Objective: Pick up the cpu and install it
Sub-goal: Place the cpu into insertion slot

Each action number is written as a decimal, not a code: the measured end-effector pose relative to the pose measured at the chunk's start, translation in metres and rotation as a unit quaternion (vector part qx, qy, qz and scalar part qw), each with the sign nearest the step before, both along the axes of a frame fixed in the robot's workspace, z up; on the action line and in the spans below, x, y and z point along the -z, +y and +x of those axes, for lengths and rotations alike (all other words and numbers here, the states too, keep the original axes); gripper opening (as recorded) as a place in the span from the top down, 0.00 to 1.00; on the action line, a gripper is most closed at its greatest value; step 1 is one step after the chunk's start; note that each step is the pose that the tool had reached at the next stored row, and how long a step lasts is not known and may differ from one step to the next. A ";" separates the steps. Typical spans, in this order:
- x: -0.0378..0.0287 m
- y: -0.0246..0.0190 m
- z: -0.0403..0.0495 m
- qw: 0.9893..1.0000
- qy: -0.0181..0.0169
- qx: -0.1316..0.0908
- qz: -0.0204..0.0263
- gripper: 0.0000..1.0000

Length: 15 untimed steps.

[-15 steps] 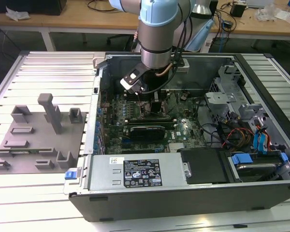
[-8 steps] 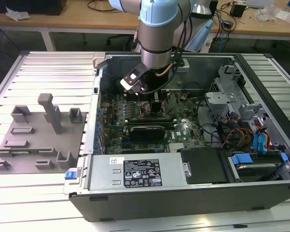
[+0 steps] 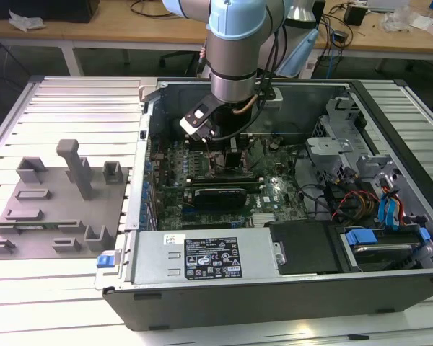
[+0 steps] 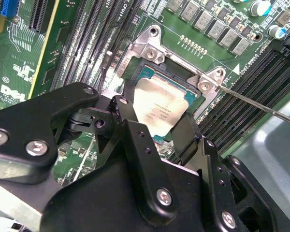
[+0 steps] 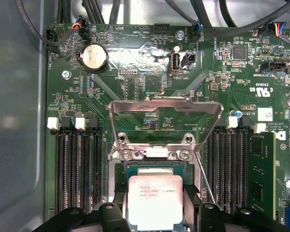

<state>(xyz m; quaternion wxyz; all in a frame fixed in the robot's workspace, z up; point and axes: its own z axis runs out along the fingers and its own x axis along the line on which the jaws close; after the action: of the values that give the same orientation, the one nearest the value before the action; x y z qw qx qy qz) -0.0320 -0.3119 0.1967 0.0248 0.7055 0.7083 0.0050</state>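
The cpu (image 4: 159, 108) (image 5: 155, 200) is a pale silver square chip held between the two black fingers of my gripper (image 4: 156, 114) (image 5: 156, 195), which is shut on its opposite edges. It sits level right over the motherboard socket (image 5: 150, 170), whose black rim shows around it; I cannot tell whether it is seated or just above. The socket's metal load plate (image 5: 164, 121) stands open and its thin lever (image 4: 261, 104) is swung out. In the exterior view the gripper (image 3: 233, 155) reaches down into the open computer case (image 3: 274, 288).
Black memory slots (image 5: 79, 169) flank the socket on both sides. A power supply (image 3: 209, 256), drive cage (image 3: 332, 155) and cables (image 3: 353, 198) crowd the case. A grey tray with upright blocks (image 3: 50, 209) lies on the table at the exterior view's left.
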 end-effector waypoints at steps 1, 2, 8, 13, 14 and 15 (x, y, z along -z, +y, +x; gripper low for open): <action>0.0000 -0.0001 0.0000 1.000 0.000 0.000 0.000 0.45; 0.0000 -0.0004 0.0000 1.000 0.000 0.000 0.000 0.45; -0.0001 -0.0013 0.0000 1.000 0.000 0.000 0.000 0.45; 0.0000 -0.0013 0.0000 1.000 0.000 0.000 0.000 0.38; 0.0000 -0.0013 0.0000 1.000 0.000 0.000 0.000 0.38; -0.0015 -0.0014 0.0000 1.000 0.000 0.000 0.000 0.38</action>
<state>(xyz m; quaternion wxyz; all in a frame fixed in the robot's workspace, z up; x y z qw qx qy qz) -0.0321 -0.3133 0.1982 0.0248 0.7055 0.7083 0.0050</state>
